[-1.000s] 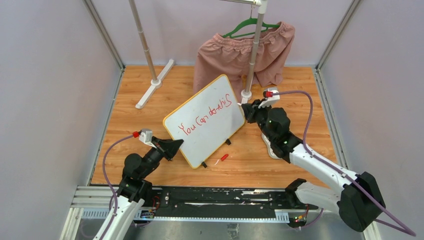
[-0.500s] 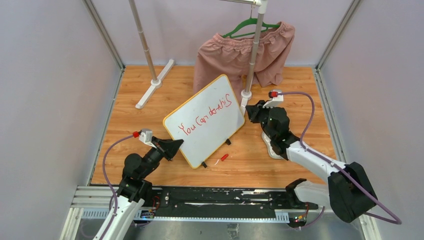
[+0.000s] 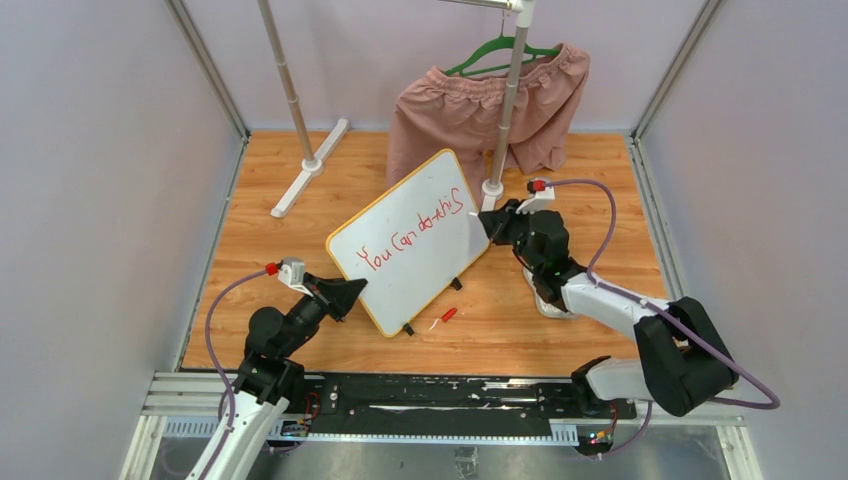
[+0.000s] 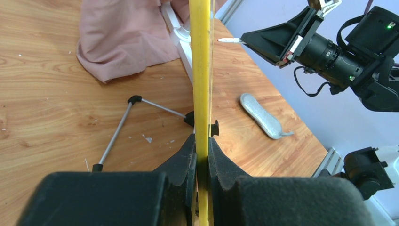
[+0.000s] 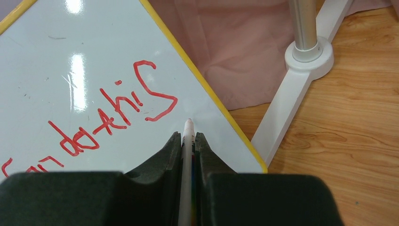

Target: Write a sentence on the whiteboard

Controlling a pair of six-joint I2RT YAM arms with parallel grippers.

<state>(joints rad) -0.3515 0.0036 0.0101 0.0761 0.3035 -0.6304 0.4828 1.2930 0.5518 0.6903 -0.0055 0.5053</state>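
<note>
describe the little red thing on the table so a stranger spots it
Start at the whiteboard propped mid-table. Just beyond its near edge, by its black feet, lies a small red piece, the only loose red thing on the wood.

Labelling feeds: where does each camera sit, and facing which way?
Top external: above, behind the robot, looking down at the whiteboard; both arms show.
Left wrist: on the left gripper, along the board's edge its fingers clamp.
Right wrist: on the right gripper, facing the sentence; fingers pinch a marker.
Both wrists see pink shorts.
</note>
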